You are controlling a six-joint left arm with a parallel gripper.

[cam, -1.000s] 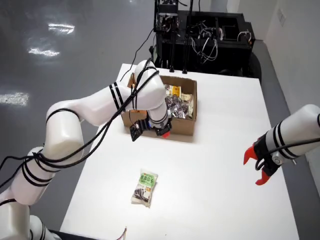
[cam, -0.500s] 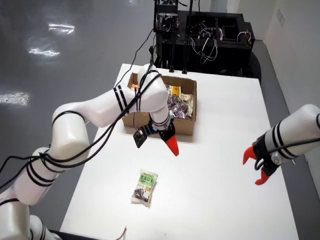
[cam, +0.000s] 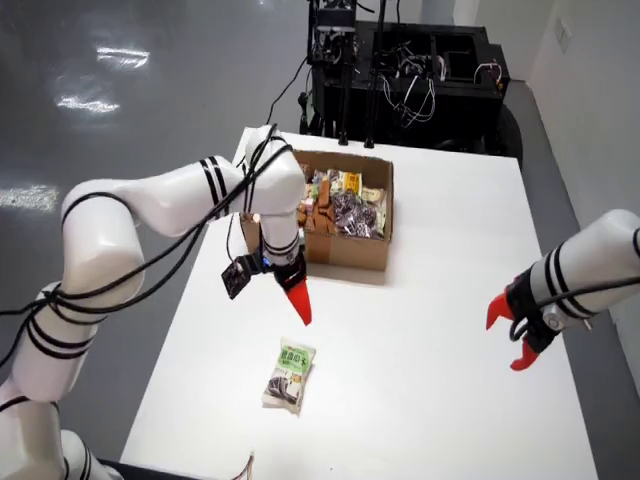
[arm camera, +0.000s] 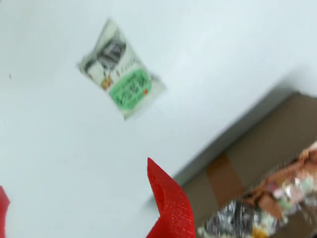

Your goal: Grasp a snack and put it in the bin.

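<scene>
A small snack packet (cam: pixel 289 374) with a green label lies flat on the white table, in front of the cardboard box. The white arm on the left of the view from above holds its red-fingered gripper (cam: pixel 298 300) low between the box and the packet, a little above the table. In the view that rides on the gripper, the packet (arm camera: pixel 121 69) lies ahead of the gripper (arm camera: pixel 74 176). One red finger (arm camera: pixel 168 203) shows in the middle and the other at the left edge, wide apart. The gripper is open and holds nothing.
An open cardboard box (cam: pixel 345 250) filled with several snack packets stands at the back middle of the table; its brown wall (arm camera: pixel 262 148) is just right of the fingers. A second arm with an open red gripper (cam: pixel 520 335) hangs at the right. A dark equipment rack (cam: pixel 400 70) stands behind the table.
</scene>
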